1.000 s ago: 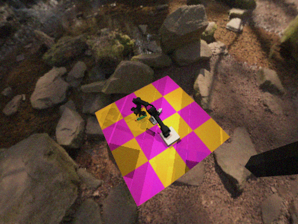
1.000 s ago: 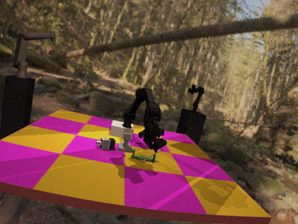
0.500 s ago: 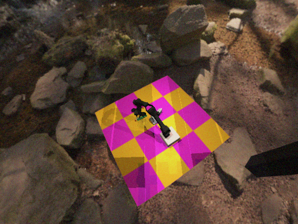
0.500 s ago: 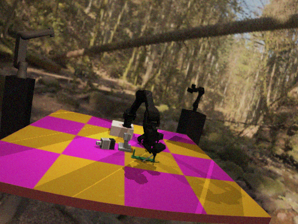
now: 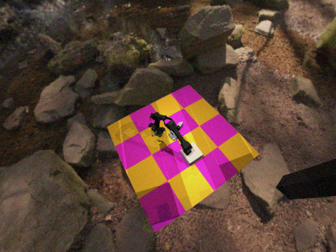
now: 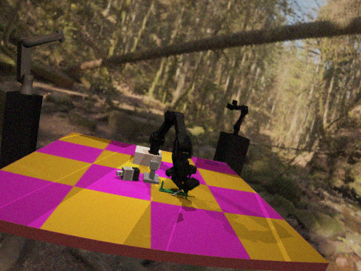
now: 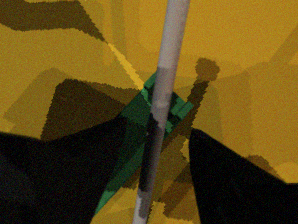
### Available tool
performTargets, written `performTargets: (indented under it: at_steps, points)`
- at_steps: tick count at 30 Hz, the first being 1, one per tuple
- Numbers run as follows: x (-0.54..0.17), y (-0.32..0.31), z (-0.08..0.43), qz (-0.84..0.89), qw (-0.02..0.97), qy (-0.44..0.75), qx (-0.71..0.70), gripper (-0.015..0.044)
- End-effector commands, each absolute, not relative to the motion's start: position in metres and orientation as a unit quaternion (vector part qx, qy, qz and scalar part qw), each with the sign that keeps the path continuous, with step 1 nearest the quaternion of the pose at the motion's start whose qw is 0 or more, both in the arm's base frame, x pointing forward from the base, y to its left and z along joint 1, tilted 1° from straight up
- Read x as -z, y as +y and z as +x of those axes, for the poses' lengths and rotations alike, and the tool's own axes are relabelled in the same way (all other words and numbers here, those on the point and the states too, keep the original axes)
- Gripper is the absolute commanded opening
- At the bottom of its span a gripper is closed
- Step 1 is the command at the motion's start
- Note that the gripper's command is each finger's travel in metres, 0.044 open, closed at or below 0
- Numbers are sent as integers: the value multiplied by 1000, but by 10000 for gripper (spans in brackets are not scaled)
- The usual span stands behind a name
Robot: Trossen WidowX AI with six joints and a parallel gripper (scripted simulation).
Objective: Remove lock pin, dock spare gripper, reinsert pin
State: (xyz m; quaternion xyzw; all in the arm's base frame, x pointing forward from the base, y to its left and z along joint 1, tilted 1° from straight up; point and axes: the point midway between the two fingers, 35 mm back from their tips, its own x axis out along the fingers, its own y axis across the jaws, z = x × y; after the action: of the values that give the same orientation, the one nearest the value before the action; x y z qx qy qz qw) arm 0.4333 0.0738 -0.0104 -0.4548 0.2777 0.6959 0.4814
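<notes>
"Top cam?" "High and far, looking steeply down on the whole table point(image 5: 196, 179) point(image 6: 100, 214)."
"Exterior?" "Nearer, past the front edge, facing across; shares the arm point(image 5: 176, 130) point(image 6: 178, 132) with top."
"Wrist?" "Close-up between claw point(image 5: 158, 133) point(image 6: 186, 192) point(image 7: 157, 132) fingers, probably facing tableward; green piece point(image 6: 171, 192) point(image 7: 132, 135) shared with exterior."

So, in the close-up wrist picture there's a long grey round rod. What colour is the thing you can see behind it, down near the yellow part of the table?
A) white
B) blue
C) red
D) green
D: a green piece shows on both sides of the grey round rod, which crosses in front of it.
</notes>
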Motion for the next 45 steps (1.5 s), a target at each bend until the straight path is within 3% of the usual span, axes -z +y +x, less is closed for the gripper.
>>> performTargets:
  at_steps: [1, 6, 12, 15, 45]
  points:
    - [16, 74, 431, -452, 479, 277, -700, 180]
    - [16, 74, 431, -452, 479, 277, -700, 180]
    - [16, 74, 431, -452, 479, 277, -700, 23]
    - [16, 74, 431, -452, 479, 277, -700, 3]
    - [-10, 73, 417, -429, 470, 296, -712, 0]
